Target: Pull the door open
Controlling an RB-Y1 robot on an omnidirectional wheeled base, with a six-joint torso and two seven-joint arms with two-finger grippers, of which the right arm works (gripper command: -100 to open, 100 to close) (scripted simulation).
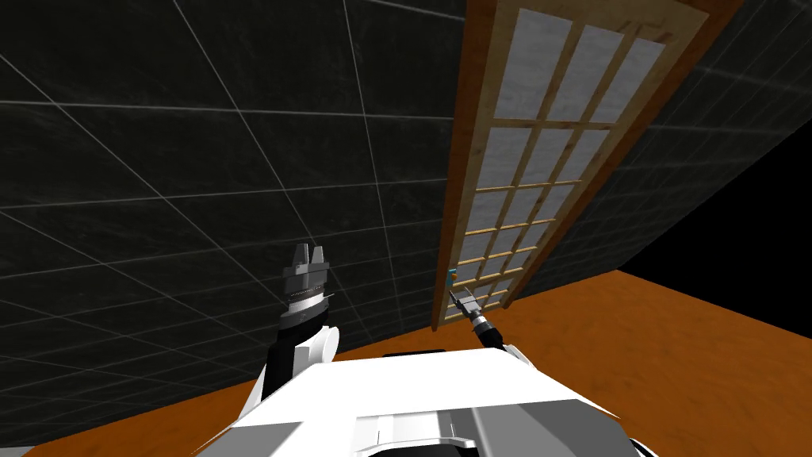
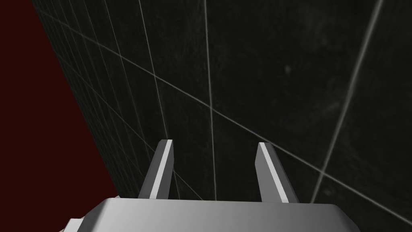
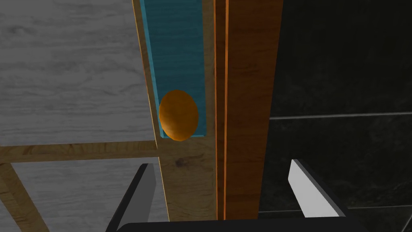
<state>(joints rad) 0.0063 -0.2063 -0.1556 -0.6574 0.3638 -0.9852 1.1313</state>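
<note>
A light wooden door [image 1: 547,151] with a grid of grey panes sits in a darker brown frame in the dark tiled wall. Its orange knob [image 3: 178,115] rests on a teal plate [image 3: 175,60] at the door's edge, next to the brown frame [image 3: 245,108]. My right gripper [image 3: 221,183] is open, a short way from the knob, its fingers straddling the door edge and frame. In the head view the right gripper [image 1: 458,299] is just below the teal plate [image 1: 451,277]. My left gripper [image 1: 308,258] is raised before the wall, open and holding nothing [image 2: 215,169].
The dark tiled wall [image 1: 222,174] runs to the left of the door. The floor [image 1: 674,357] is orange-brown. A black area [image 1: 753,230] lies beyond the wall's right end.
</note>
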